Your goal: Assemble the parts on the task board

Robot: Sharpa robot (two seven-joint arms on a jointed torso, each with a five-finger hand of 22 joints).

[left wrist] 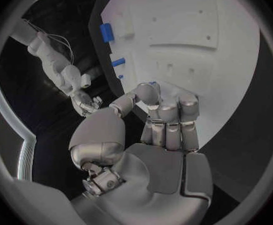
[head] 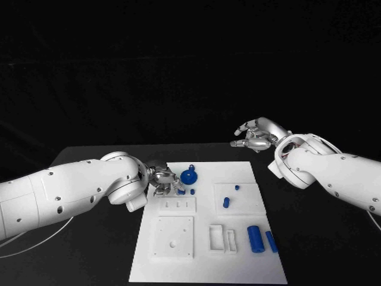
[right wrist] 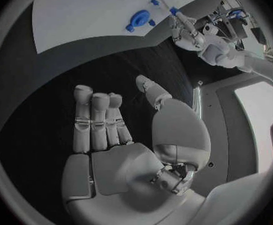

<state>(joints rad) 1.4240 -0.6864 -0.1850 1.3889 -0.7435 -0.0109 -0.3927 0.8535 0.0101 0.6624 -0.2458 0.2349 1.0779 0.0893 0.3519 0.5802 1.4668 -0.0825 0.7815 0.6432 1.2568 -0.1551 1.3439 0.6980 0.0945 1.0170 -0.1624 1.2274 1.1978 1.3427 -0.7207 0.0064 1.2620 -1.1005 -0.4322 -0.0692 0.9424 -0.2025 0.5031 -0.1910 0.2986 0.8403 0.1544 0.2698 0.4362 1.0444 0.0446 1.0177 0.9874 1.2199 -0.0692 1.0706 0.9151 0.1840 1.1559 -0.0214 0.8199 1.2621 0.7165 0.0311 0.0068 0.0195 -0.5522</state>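
The white task board [head: 242, 268] lies in the middle of the black table. My left hand [head: 162, 179] is over the board's far left corner, beside a round blue part [head: 190, 176]. It pinches a small blue part [left wrist: 152, 83] between thumb and a fingertip, just above the board [left wrist: 193, 25]. Most of that part is hidden by the fingers. My right hand [head: 258, 136] hovers over the bare table behind the board's far right corner, fingers apart [right wrist: 99, 120] and holding nothing. The right wrist view shows the left hand [right wrist: 185, 27] next to the round blue part [right wrist: 137, 20].
Two blue cylinders [head: 256, 239] [head: 271, 241] lie on the board's right side, with two smaller blue parts [head: 227, 202] [head: 237, 188] further back. White blocks [head: 173, 236] [head: 222, 238] [head: 178, 205] stand on its left and centre.
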